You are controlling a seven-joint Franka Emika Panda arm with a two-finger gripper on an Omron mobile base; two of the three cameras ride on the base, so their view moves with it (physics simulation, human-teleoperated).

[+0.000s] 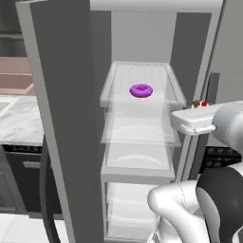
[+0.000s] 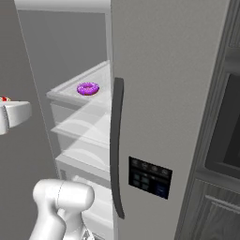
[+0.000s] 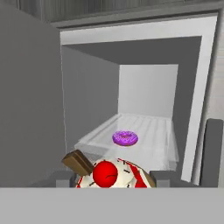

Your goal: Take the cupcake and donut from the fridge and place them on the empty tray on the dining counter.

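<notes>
The fridge [image 1: 142, 42] stands open. The donut [image 1: 141, 90] [image 2: 87, 88] [image 3: 125, 138], a ring with purple icing, lies on its upper translucent shelf [image 1: 118, 76]. My gripper [image 3: 113, 179] [image 1: 198, 108] is shut on the cupcake [image 3: 109, 174] [image 1: 200, 103] [image 2: 3, 99], which has white frosting and a red topping. It hovers in front of the fridge, nearer to me than the donut and to its right. The tray and the dining counter are out of view.
The open left fridge door [image 1: 61, 109] stands close on the left. The closed right door [image 2: 168, 93] carries a long dark handle [image 2: 117, 140] and a control panel [image 2: 150, 177]. A marble counter [image 1: 19, 118] lies left of the fridge and dark cabinetry [image 2: 225, 140] to its right. Lower shelves [image 1: 137, 161] sit below.
</notes>
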